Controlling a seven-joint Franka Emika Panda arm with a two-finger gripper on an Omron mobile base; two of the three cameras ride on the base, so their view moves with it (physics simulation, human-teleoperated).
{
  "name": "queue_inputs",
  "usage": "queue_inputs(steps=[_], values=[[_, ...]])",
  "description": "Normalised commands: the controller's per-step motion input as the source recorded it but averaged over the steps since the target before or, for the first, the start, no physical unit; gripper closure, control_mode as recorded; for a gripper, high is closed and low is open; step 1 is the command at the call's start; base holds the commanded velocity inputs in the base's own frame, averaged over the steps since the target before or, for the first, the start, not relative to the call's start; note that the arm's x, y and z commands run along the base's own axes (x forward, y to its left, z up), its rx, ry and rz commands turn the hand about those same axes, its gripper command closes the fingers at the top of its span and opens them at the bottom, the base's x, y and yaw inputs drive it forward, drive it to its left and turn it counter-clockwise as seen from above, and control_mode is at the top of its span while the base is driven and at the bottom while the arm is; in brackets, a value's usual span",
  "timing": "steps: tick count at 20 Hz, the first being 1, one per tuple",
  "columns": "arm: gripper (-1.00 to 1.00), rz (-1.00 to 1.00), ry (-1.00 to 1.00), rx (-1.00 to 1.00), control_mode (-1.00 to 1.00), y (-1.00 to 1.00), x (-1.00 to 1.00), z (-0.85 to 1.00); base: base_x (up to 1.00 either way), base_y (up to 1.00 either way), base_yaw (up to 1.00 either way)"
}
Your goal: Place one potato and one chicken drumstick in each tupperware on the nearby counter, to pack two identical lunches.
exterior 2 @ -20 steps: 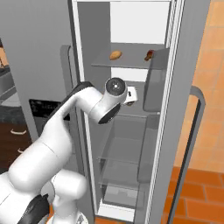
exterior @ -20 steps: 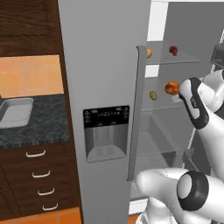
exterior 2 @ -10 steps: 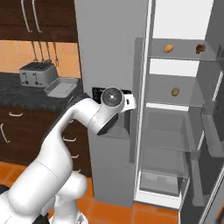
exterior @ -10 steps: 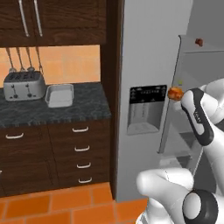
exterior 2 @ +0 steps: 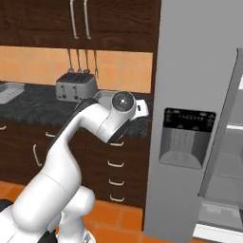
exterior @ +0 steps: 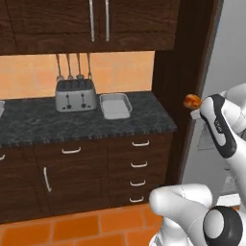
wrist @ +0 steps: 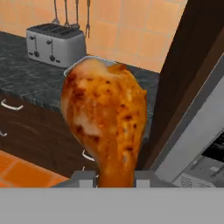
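Observation:
My gripper is shut on the thin end of a chicken drumstick, orange-brown and speckled, which stands fat end up close to the hand camera. In the left base view the drumstick hangs in the air right of the counter, beside a dark wooden panel. One tupperware, a pale grey tray, lies on the counter right of the toaster, well left of the gripper. Its rim peeks out behind the drumstick. A second pale tray lies further left on the counter. No potato is in sight.
A silver four-slot toaster stands against the orange tiled wall with utensils hanging above it. Dark drawers with silver handles run under the counter. The grey fridge with its dispenser panel stands to the right, its door open at the far right.
The whole view has swung left, from the open fridge to the counter with toaster and tray: the base has moved. The gripper has kept hold of the drumstick throughout.

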Motion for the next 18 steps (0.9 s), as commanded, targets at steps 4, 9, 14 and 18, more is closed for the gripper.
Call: queue_inputs(steps=[4,9,14,18], values=[[1.0,0.0,0.0,0.0,1.0,0.0,0.0,0.0,0.81,1.0,0.0],[1.0,0.0,0.0,0.0,1.0,0.0,0.0,0.0,1.0,0.88,-0.08],[1.0,0.0,0.0,0.0,1.0,0.0,0.0,0.0,0.66,0.16,-0.14],[1.0,-0.08,0.0,-0.04,-1.0,-0.01,0.15,-0.28,0.14,-0.01,-0.09]])
